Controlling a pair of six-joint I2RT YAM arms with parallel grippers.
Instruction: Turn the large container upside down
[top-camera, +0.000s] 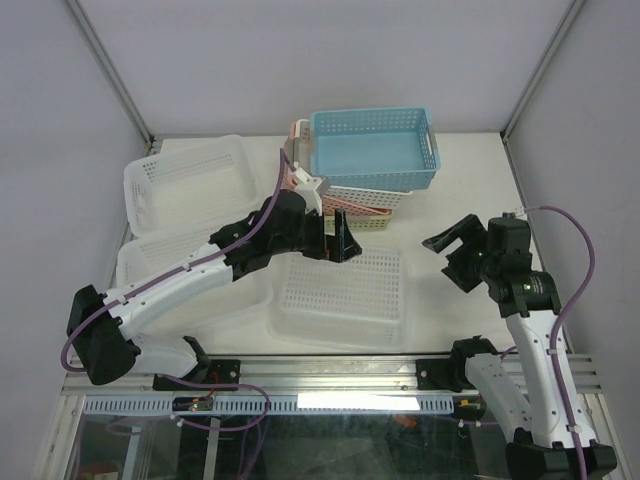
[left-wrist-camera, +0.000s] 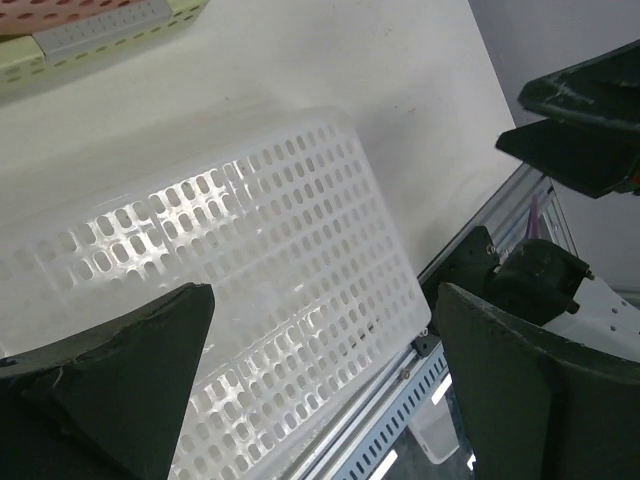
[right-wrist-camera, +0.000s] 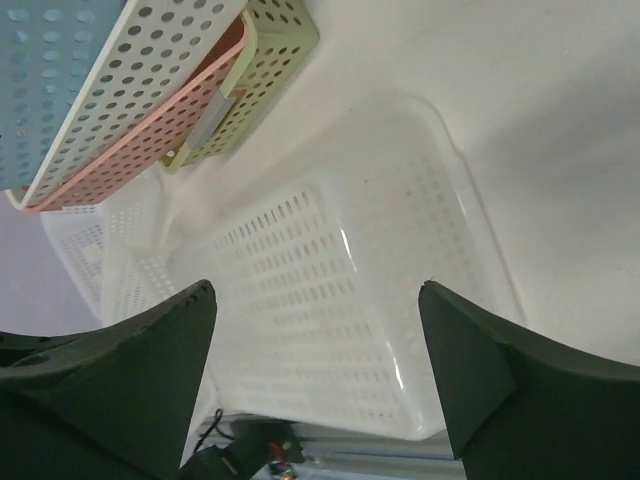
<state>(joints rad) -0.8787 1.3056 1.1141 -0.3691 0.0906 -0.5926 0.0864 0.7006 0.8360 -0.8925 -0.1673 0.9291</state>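
Note:
The large white perforated container (top-camera: 345, 295) lies at the table's near middle, its flat perforated face up and its wider rim down on the table. My left gripper (top-camera: 342, 240) is open and empty, hovering just above the container's far edge. In the left wrist view the container (left-wrist-camera: 250, 260) shows between the spread fingers (left-wrist-camera: 110, 380). My right gripper (top-camera: 452, 257) is open and empty, to the right of the container and apart from it. In the right wrist view the container (right-wrist-camera: 340, 310) lies below the gripper (right-wrist-camera: 315, 370).
A stack of blue, pink and yellow baskets (top-camera: 375, 150) stands at the back middle, also in the right wrist view (right-wrist-camera: 130, 90). Two white baskets (top-camera: 190, 180) (top-camera: 160, 255) sit at the left. The aluminium rail (top-camera: 330, 370) runs along the near edge.

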